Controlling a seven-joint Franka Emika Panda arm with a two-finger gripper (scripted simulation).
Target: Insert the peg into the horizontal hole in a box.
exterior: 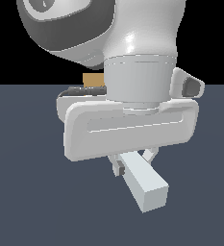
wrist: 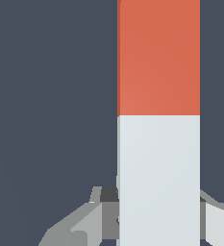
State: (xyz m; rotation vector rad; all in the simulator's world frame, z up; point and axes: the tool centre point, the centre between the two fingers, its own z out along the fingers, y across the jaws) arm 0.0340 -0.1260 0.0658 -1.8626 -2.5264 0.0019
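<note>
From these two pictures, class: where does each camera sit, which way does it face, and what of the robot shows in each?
Exterior view: low and close in front of the arm, facing the gripper holding the white end of the peg; the wrist fills the frame, with a bit of the box behind.
Wrist view: on the wrist, looking along the peg over the dark floor; only a finger on either side shows.
Both share the peg and gripper.

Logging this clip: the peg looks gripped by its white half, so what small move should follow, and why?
Probably carry the peg toward the box. The fingers flank its white half, apparently closed on it, and the box sits far behind the gripper, mostly hidden; its hole is not visible.
</note>
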